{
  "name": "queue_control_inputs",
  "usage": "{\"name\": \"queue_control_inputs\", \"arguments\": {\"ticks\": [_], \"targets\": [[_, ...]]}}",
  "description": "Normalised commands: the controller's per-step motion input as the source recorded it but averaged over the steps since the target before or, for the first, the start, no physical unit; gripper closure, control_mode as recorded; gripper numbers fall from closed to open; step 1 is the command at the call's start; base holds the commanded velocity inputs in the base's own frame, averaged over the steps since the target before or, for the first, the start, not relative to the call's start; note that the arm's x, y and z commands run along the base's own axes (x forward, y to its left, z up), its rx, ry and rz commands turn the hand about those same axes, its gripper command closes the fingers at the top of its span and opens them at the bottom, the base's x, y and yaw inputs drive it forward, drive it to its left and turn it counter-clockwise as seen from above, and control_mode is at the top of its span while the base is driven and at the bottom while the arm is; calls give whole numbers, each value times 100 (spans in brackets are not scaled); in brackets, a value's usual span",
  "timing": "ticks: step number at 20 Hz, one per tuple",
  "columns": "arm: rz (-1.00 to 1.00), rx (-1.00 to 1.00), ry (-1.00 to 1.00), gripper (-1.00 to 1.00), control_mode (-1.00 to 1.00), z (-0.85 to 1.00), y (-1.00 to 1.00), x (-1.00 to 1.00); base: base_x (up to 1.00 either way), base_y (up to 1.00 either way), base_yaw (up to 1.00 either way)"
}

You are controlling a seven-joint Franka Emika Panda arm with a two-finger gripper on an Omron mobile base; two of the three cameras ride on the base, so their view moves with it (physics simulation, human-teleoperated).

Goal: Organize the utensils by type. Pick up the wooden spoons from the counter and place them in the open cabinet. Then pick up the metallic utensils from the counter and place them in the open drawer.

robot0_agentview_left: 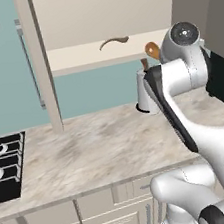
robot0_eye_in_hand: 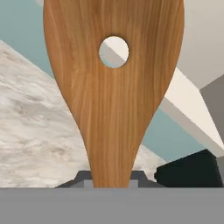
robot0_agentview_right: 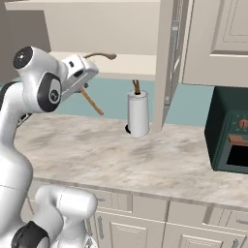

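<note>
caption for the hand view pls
Claw shut on an orange-brown wooden spoon with a hole in its blade, marbled counter beneath.

Orange-brown wooden spoon (robot0_eye_in_hand: pixel 113 96) held aloft, tilted

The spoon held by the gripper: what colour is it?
Orange-brown wood grain, with a round hole through the spoon; clearest in the hand view.

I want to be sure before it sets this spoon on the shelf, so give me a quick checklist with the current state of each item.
1. Orange-brown wooden spoon held in the hand: ok.
2. Hand raised to the height of the open cabinet shelf: ok.
3. Spoon over the shelf: not ok, it hangs in front of it.
4. First wooden spoon lies on the shelf: ok.
5. White paper towel roll apart from the held spoon: ok.
6. Free shelf space beside the first spoon: ok.
</note>
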Motion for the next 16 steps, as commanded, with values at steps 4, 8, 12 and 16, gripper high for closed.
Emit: {"name": "queue_control_inputs", "arguments": {"ticks": [4,8,12,16], "targets": [[15,-32,0,100,-100,77,7,2,0,0,0],[16,-33,0,100,-100,60,11,21,0,0,0],[19,-32,0,100,-100,31,13,38,0,0,0],[21,-28,0,100,-100,3,17,49,0,0,0]]}}
